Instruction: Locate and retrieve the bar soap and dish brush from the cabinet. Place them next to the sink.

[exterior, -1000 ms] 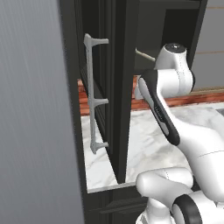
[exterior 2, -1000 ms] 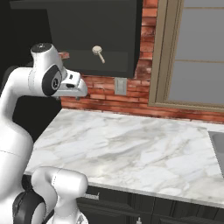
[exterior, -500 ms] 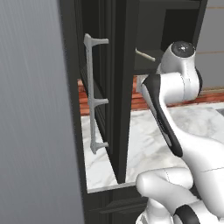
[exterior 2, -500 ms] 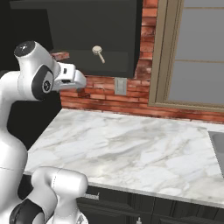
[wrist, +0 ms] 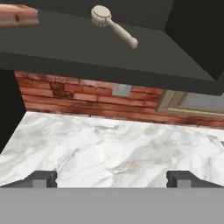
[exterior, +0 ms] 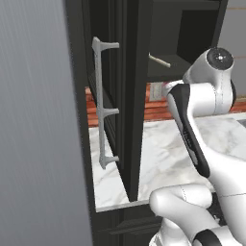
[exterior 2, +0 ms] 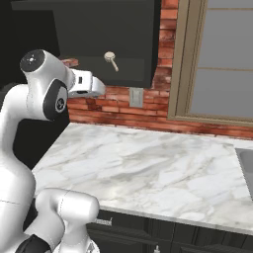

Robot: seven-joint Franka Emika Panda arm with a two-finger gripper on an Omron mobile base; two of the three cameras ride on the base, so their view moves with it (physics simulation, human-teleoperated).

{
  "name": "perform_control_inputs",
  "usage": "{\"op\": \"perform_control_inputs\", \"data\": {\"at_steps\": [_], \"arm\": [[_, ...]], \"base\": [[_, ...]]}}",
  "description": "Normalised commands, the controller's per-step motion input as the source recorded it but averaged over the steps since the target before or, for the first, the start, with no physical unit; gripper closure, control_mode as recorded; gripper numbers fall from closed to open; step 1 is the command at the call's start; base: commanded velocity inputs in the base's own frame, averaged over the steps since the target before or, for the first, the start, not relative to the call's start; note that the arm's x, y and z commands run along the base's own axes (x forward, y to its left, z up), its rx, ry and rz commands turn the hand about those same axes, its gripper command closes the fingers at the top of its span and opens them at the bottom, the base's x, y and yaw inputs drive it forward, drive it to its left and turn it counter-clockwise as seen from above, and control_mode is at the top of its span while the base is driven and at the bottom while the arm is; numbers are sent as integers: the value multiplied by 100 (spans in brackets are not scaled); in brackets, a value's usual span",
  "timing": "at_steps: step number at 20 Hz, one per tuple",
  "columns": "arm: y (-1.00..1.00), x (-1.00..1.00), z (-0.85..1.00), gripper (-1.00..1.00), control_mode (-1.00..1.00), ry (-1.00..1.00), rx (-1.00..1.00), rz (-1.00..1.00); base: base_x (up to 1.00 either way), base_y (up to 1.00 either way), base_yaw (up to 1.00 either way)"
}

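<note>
I am in the reaching step: nothing is picked up, and both things are in the cabinet (exterior 2: pixel 104 44). My hand (wrist: pixel 111 177) is spread wide and empty; in the hand view the two dark fingertips (wrist: pixel 41 177) stand far apart at the bottom, with nothing between them. The hand is raised above the marble desk (exterior 2: pixel 148 168) and points toward the brick wall (wrist: pixel 78 98), just under the flat black bottom panel of the cabinet. The dish brush (wrist: pixel 113 25) lies on that panel, its round pale head toward the back and its handle toward the open front. The bar soap (wrist: pixel 17 15), a reddish block, lies on the same panel, to the left of the brush in the hand view and well apart from it. In the right base view I see the brush (exterior 2: pixel 111 59) near the wrist, and a little of the soap (exterior 2: pixel 69 62) behind the arm. In the left base view the open black door with its grey handle (exterior: pixel 103 103) stands left of my arm. The sink (exterior 2: pixel 245 158) shows as a corner at the far right of the desk. I judge that the next move must lift the hand to shelf level, tip it up and go forward around one thing, probably the brush, taking care not to hit the front edge of the panel
</note>
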Motion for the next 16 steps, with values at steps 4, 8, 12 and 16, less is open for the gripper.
{"op": "perform_control_inputs", "data": {"at_steps": [4,8,12,16], "arm": [[-25,3,37,-100,-100,-1,2,0],[-15,8,27,-100,-100,-1,0,0],[-20,31,0,-100,-100,0,2,-1],[-14,18,4,-100,-100,0,5,-2]], "base": [[0,0,0],[0,0,0],[0,0,0],[0,0,0]]}}
